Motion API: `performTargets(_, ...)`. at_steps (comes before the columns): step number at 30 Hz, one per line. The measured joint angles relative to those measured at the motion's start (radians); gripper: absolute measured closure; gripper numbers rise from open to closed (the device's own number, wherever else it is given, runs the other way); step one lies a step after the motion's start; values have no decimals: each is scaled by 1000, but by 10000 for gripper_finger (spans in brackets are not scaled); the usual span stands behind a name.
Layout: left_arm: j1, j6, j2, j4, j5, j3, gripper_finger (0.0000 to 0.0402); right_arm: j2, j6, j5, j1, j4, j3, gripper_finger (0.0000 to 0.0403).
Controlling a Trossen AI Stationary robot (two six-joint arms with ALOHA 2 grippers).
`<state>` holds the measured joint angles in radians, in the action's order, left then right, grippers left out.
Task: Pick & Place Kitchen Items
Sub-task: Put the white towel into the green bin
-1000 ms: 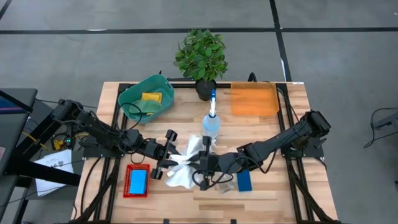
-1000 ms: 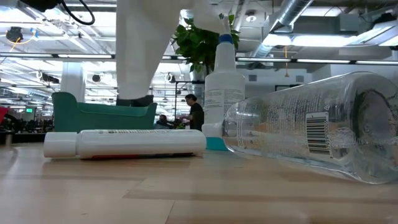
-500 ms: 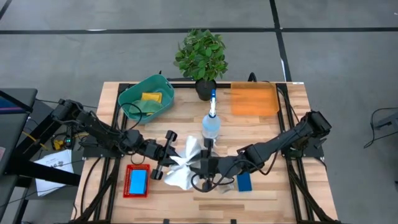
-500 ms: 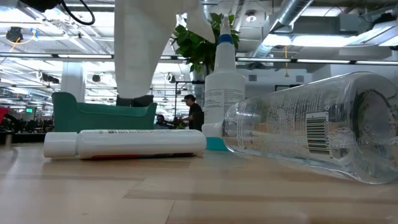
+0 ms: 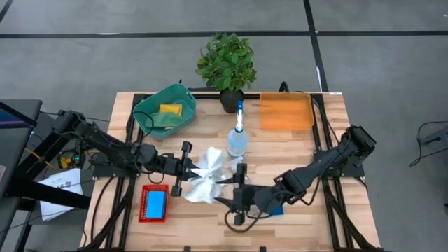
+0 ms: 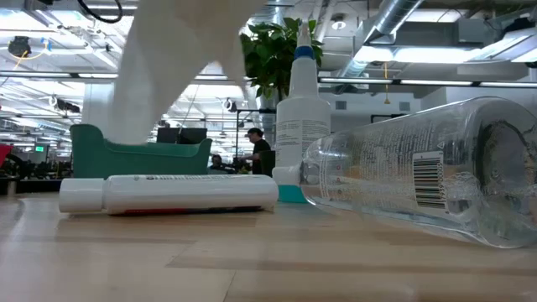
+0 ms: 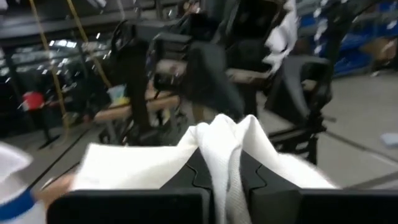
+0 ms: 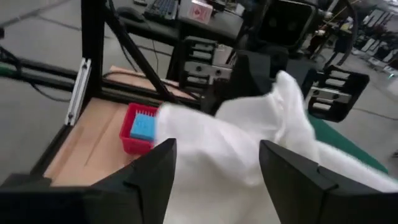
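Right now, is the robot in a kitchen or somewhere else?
Not a kitchen: likely a big workshop or lab. The low view shows bare ceiling pipes and rows of lights, and the wooden table stands on grey concrete floor.

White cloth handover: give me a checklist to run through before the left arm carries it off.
1. Left gripper shut on the white cloth: ok.
2. Right gripper open and let go: ok.
3. Cloth free of the right fingers: cannot tell; it hangs just beyond them.
4. Standing spray bottle clear of the cloth: cannot tell; they are close.
5. Green bin has room: ok.
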<state>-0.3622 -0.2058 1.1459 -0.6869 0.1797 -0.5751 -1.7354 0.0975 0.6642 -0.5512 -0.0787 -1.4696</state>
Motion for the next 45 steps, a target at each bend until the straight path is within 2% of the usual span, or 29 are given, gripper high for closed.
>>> performTargets(13,-21,8,-91,296,135,0,397,12,8,259,-96,-73,1,204)
performTargets(21,-21,33,-131,374,180,0,397,78,-72,265,-131,-184,1,224)
performTargets(28,-21,35,-132,363,222,15,396,100,-312,223,-186,-403,1,238)
performTargets(34,-20,35,-132,346,239,16,396,96,-334,239,-238,-404,1,245)
performTargets(38,-20,34,-132,347,333,16,396,96,-334,280,-262,-414,1,249)
performTargets(45,-20,34,-132,347,484,16,396,101,-333,287,-285,-407,1,256)
